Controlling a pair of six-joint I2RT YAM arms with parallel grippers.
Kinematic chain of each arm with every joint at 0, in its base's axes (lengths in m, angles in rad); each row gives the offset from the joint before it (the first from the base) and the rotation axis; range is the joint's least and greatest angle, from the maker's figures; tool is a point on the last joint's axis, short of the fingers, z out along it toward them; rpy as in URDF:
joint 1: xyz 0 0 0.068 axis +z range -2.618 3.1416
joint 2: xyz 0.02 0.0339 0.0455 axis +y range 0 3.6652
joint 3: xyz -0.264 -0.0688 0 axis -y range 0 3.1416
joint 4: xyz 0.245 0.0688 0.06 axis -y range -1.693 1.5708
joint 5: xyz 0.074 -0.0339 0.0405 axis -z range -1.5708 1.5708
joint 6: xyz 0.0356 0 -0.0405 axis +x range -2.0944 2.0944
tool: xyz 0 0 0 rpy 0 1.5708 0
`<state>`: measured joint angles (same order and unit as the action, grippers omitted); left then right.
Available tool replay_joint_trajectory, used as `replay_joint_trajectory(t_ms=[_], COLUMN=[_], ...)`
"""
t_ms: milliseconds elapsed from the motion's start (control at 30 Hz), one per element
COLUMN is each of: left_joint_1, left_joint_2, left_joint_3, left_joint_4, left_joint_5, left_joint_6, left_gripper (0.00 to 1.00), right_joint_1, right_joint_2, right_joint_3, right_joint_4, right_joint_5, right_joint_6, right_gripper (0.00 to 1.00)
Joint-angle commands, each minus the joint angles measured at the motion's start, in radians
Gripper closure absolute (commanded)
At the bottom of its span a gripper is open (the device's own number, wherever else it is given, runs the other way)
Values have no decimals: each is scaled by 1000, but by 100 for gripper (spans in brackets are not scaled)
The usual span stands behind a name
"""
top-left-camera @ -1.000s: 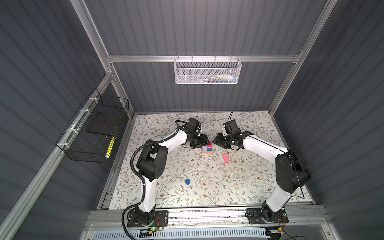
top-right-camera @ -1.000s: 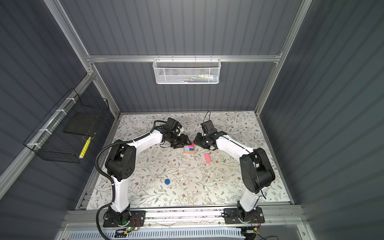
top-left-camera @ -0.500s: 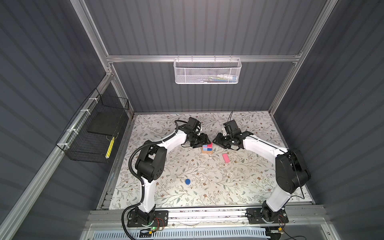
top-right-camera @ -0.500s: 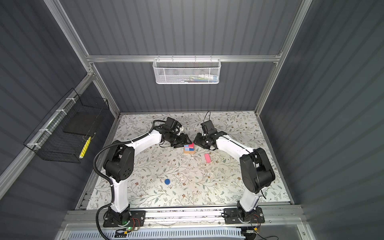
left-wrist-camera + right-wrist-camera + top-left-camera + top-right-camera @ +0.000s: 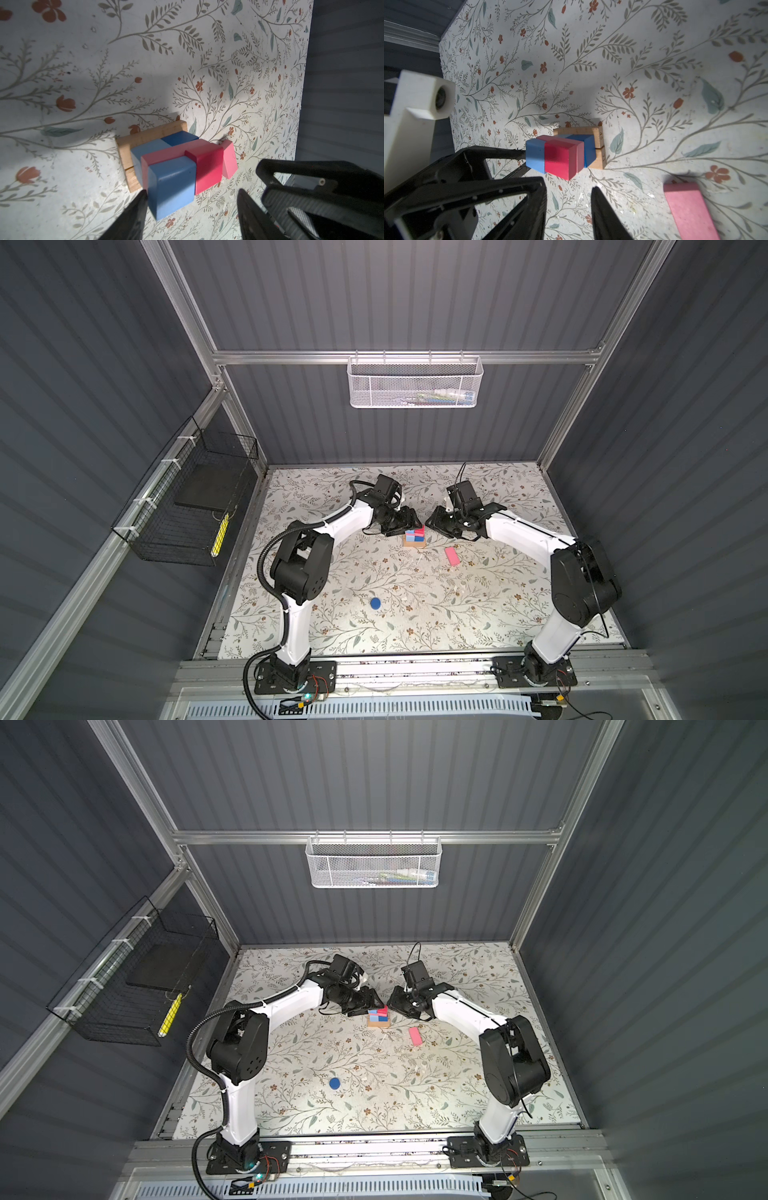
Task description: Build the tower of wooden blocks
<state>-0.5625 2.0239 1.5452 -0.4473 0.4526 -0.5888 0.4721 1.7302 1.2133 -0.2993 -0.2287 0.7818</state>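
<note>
Tabletop (image 5: 478, 614) in floral print carries every piece. Furthest left, the dark blue round wooden disc (image 5: 375, 603) lies flat and alone toward the front edge, left of centre.

Next comes the left gripper (image 5: 192, 191), beside the tower (image 5: 414, 537), which stands a little behind the middle of the tabletop. Its jaws stand wide. In the left wrist view one finger (image 5: 135, 214) touches or sits just beside a side of the light blue wooden cube (image 5: 174, 187). The other finger (image 5: 249, 216) stays clear of the red wooden cube (image 5: 207, 168) next to it, so nothing is gripped.

Beyond these two cubes a pink wooden oblong (image 5: 164, 155) runs across the stack, then two more blue wooden cubes (image 5: 179, 137), all over two tan wooden oblongs (image 5: 124, 149) laid side by side. How the pink piece is seated I cannot tell.

On the tower's other side the right gripper (image 5: 569, 185) has its jaws narrowly apart and empty. The red cube lies just beyond the gap, not inside it.

Rightmost, a second pink wooden oblong (image 5: 451, 556) lies flat, apart from the tower, nearer the right edge.
</note>
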Motion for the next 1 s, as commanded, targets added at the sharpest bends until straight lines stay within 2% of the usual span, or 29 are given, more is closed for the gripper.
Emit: replay_joint_trajectory(t_ms=[0,700,967], left_joint_1=[-5,-5,-5], left_joint_2=[-17,-32,-69], left_joint_3=[-11,-17,-34], left_joint_4=[4,-2,20], left_joint_5=[29,21,-7], left_joint_6=[-12,-10,-17], left_gripper=[32,32,27], right_joint_1=[-5,-6,-7], right_joint_2=[-18,-22,-32], right_joint_3=[-7,-7,-14], right_joint_4=[3,-2,1], right_joint_5=[2,2,6], right_joint_6=[5,4,1], right_gripper=[62,62,62])
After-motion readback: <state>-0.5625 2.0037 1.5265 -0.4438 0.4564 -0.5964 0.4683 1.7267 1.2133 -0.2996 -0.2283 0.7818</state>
